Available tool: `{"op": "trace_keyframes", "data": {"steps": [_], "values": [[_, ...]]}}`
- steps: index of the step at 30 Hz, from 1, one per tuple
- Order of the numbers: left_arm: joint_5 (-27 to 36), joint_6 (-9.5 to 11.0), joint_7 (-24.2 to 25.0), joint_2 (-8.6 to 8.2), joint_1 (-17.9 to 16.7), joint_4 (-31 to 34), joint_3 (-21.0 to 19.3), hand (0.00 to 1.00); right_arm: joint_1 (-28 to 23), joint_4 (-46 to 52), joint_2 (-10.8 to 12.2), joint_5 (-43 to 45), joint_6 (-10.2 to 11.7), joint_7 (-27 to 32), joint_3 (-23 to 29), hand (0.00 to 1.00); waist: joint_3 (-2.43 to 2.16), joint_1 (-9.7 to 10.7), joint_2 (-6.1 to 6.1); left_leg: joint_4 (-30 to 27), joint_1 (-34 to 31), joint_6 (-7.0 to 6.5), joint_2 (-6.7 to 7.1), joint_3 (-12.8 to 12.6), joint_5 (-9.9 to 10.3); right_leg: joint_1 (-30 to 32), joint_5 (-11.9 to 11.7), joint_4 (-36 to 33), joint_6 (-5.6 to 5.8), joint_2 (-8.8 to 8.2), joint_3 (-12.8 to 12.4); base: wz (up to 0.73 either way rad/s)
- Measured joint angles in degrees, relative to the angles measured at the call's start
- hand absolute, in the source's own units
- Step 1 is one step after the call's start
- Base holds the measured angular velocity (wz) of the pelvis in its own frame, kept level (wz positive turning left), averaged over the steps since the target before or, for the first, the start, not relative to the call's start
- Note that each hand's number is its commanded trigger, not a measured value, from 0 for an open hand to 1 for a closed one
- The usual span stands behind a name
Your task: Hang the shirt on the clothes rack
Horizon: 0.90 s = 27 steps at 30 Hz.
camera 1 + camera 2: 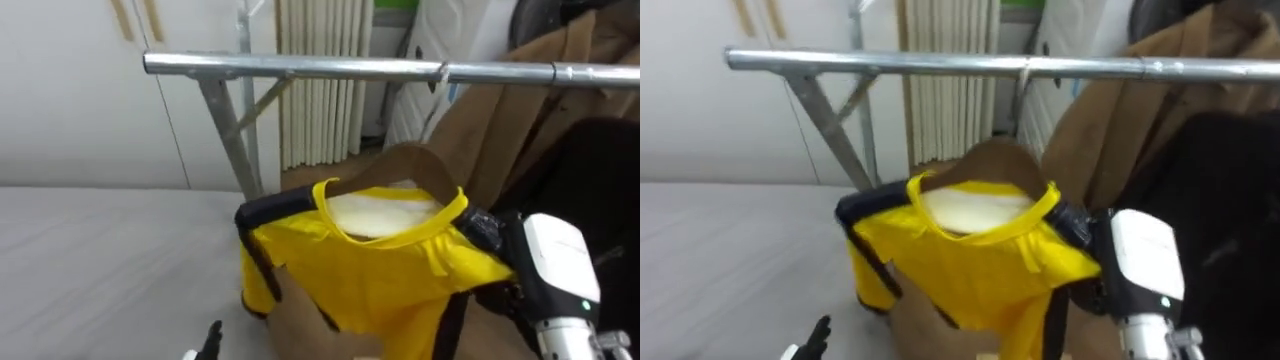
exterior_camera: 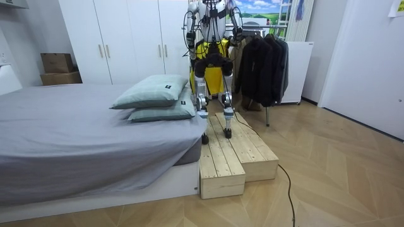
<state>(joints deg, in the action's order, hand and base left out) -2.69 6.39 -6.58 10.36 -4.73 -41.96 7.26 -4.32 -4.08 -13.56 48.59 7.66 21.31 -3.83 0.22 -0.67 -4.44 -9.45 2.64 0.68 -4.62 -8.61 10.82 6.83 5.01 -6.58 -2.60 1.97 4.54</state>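
A yellow shirt (image 1: 370,265) with black trim is held up just below the steel rail (image 1: 350,68) of a clothes rack, its collar open towards me. My right hand (image 1: 484,230) is at the shirt's right shoulder, its dark fingers curled into the cloth; the white forearm runs down to the lower right. A fingertip of my left hand (image 1: 207,338) pokes up at the bottom edge, left of the shirt and apart from it. In the room view I stand on a wooden platform (image 2: 237,151) beside the bed, facing the rack with the yellow shirt (image 2: 211,69) in front of me.
A brown coat (image 1: 525,105) and a black garment (image 1: 600,190) hang on the rail's right part. The rack's slanted leg (image 1: 232,140) stands at the left. The grey bed (image 1: 100,260) lies to my left; white wardrobes (image 2: 126,38) stand behind.
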Motion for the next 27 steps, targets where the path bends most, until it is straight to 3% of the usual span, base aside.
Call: {"op": "trace_keyframes", "data": {"steps": [1, 3, 4, 6, 8, 11, 17, 27], "values": [[-1.2, 0.0, 0.0, 0.27, -0.5, -1.7, -2.1, 0.0, -0.1, 1.9, -0.4, 1.6, 0.4, -0.1, 0.0, 1.0, 0.5, 0.7, -0.2, 0.1, 1.3, 1.07, 0.56, 0.9, 1.0, 1.2, -6.5, -0.4, -1.55, -0.34, 3.8, -0.08], [-1.6, 0.0, 0.2, -0.92, -1.9, -2.5, -2.8, 0.0, 0.1, 2.1, -1.3, 2.0, 0.1, 0.0, 0.2, 1.0, 0.44, 2.3, 1.49, 0.6, 3.0, 1.01, 0.1, 0.3, 1.5, -0.4, -6.1, -2.4, -1.34, 0.0, 5.1, 0.14], [-2.2, 0.3, 0.9, -1.04, -2.0, -2.4, -2.6, 0.0, 0.3, 2.1, -1.4, 1.9, 0.1, -0.2, 1.0, 1.0, 0.46, 2.5, 1.53, 0.9, 3.3, 0.9, 0.23, -0.7, 1.2, -0.6, -5.5, -2.3, -0.53, 0.0, 4.9, 0.13], [-4.3, 0.4, 1.1, -0.84, -1.2, -2.4, -2.6, 0.0, 1.1, 2.1, -1.7, 1.4, 0.3, -1.0, 1.9, 1.0, 0.76, 2.7, 0.89, 1.6, 3.2, 0.82, 0.4, -0.9, 1.3, -0.3, -4.6, -2.1, -1.19, 0.1, 5.0, 0.1], [-6.0, 0.3, 1.3, -0.71, -1.4, -2.5, -2.6, 0.0, 1.1, 2.1, -3.2, 0.7, 1.0, -2.1, 2.8, 1.0, 0.68, 2.4, 0.16, 1.8, 2.9, 0.84, 0.52, -1.0, 1.3, 0.0, -4.1, -2.2, -1.54, 0.18, 5.0, 0.03], [-7.0, 0.0, 2.6, -0.65, -1.6, -2.6, -2.5, 0.0, 1.2, 2.1, -4.4, 0.8, 1.1, -2.2, 3.0, 1.0, 0.63, 2.0, 0.04, 1.9, 2.9, 1.0, 0.51, -0.9, 1.4, 0.0, -3.8, -2.5, -1.05, 0.58, 4.8, 0.0], [-7.1, 0.0, 3.3, -0.59, -2.4, -3.3, -2.5, 0.0, 1.7, 2.1, -5.2, 0.8, 1.3, -2.7, 3.0, 1.0, 0.52, 1.7, 0.07, 1.7, 3.1, 1.15, 0.34, -0.9, 1.5, 0.1, -4.0, -3.3, -1.81, 0.93, 3.9, 0.0], [-7.0, 0.0, 3.1, -0.4, -2.5, -4.8, -2.6, 0.0, 4.4, 2.4, -6.8, 0.7, 2.4, -2.7, 3.2, 1.0, 0.39, 1.9, -0.35, 1.7, 3.2, 1.18, 0.31, -0.8, 1.5, 0.1, -3.9, -3.2, -1.86, 0.95, 4.2, 0.0]]}}
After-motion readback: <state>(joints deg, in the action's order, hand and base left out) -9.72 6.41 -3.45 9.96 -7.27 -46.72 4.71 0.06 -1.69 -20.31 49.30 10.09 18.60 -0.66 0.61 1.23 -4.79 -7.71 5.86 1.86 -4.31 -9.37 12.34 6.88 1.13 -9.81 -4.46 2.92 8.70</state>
